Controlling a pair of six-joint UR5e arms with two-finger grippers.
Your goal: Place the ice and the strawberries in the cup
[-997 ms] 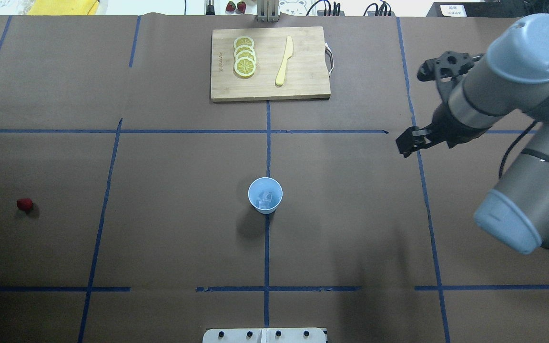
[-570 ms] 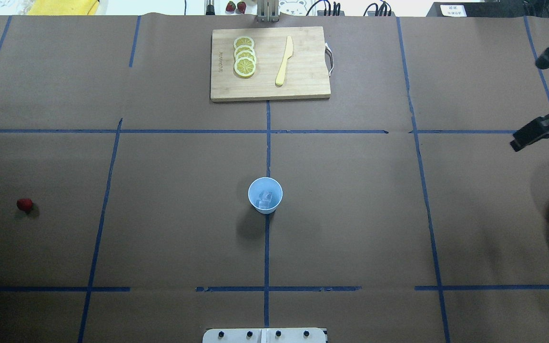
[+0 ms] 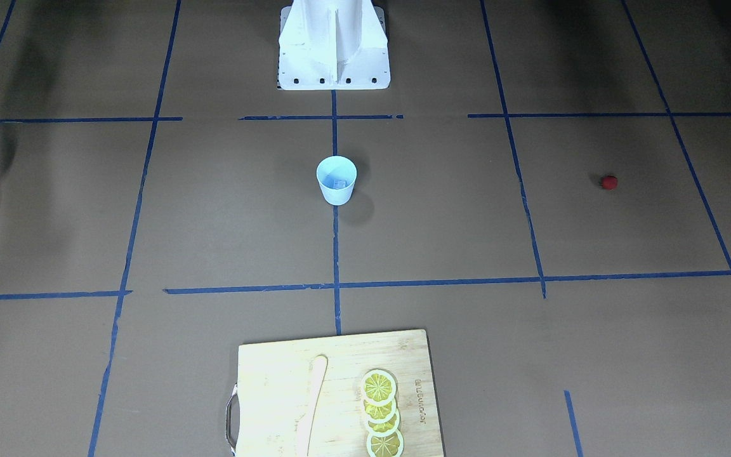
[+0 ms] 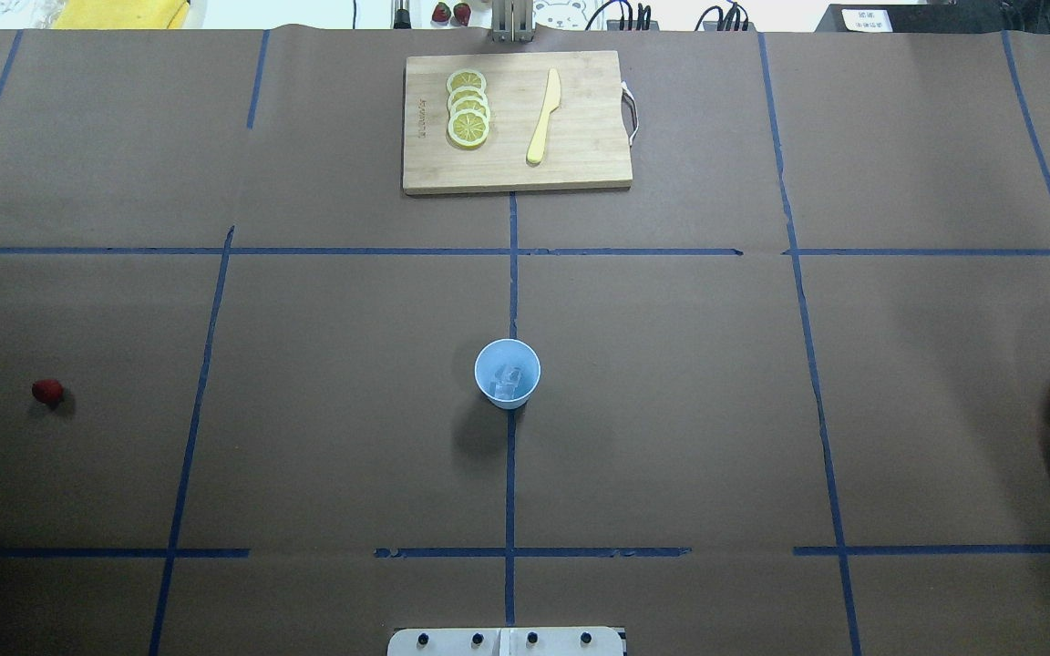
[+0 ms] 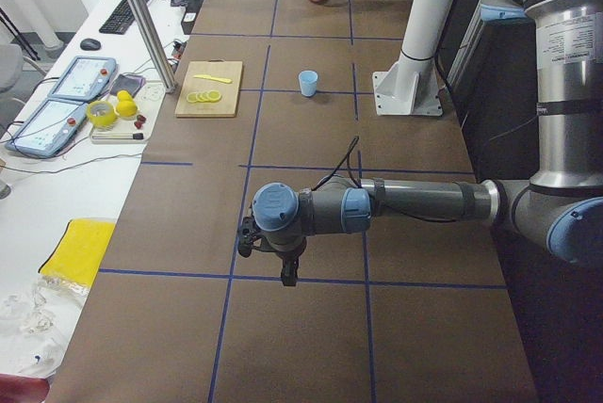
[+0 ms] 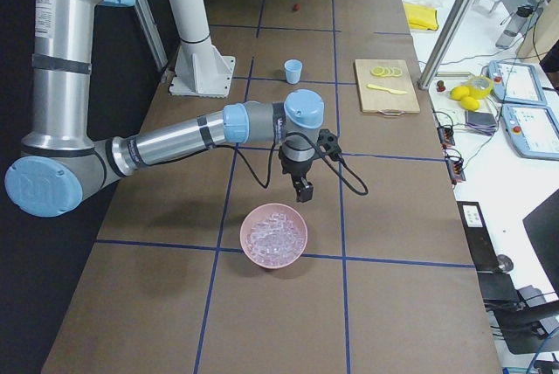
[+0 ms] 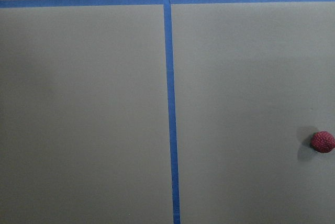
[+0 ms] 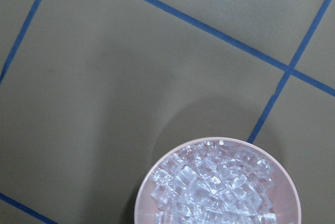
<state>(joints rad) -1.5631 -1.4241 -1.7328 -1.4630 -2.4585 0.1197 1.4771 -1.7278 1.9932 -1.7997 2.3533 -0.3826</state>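
Note:
The light blue cup (image 4: 507, 373) stands upright at the table's middle, with a few ice cubes (image 4: 510, 381) inside it; it also shows in the front view (image 3: 336, 179). The red strawberry (image 4: 47, 392) lies alone on the table at the far left, and at the right edge of the left wrist view (image 7: 323, 142). My left gripper (image 5: 288, 276) hangs over the table, seen only in the left side view. My right gripper (image 6: 302, 190) hovers just above and beyond the pink bowl, seen only in the right side view. Both are open.
A pink bowl (image 6: 274, 236) full of ice cubes (image 8: 217, 187) stands at the table's right end. A wooden cutting board (image 4: 580, 164) with lemon slices (image 4: 468, 107) and a yellow knife (image 4: 543, 117) lies at the far side. The robot base (image 3: 334, 44) is in front of the cup.
My right arm has swung out of the overhead view to the right, which uncovers the pink bowl at the right edge. The cup, ice and strawberry have not moved.

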